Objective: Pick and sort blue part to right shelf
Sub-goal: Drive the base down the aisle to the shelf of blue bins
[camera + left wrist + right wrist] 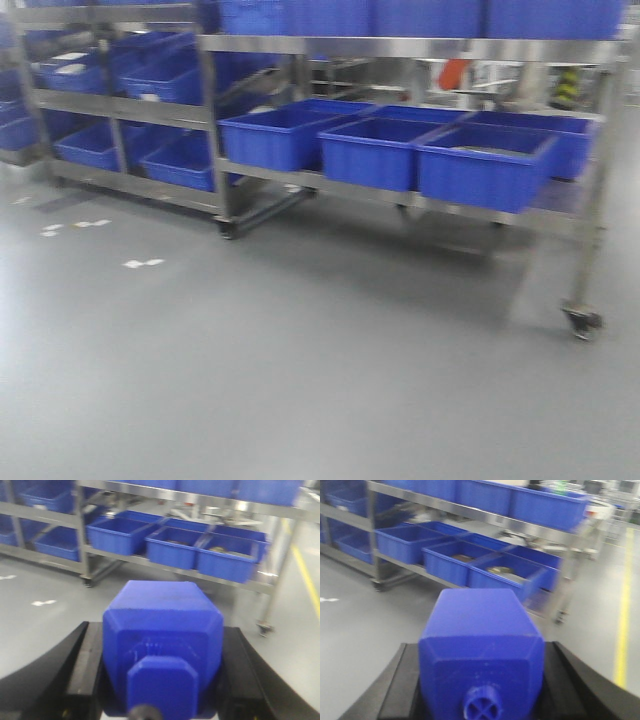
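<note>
Left end effector (160,645) clamps a blue part (162,612) between its black fingers (80,665); right end effector (480,652) grips a second blue part (480,622) likewise, both held well short of the shelf (230,580).

From my front camera I see the right shelf (400,48), a steel rack on casters, with three blue bins (372,150) side by side along its lower level and more bins behind and above them. A second rack (112,108) with blue bins stands just to its left. White marks (142,263) dot the grey floor (300,390). The picture is slightly blurred.
</note>
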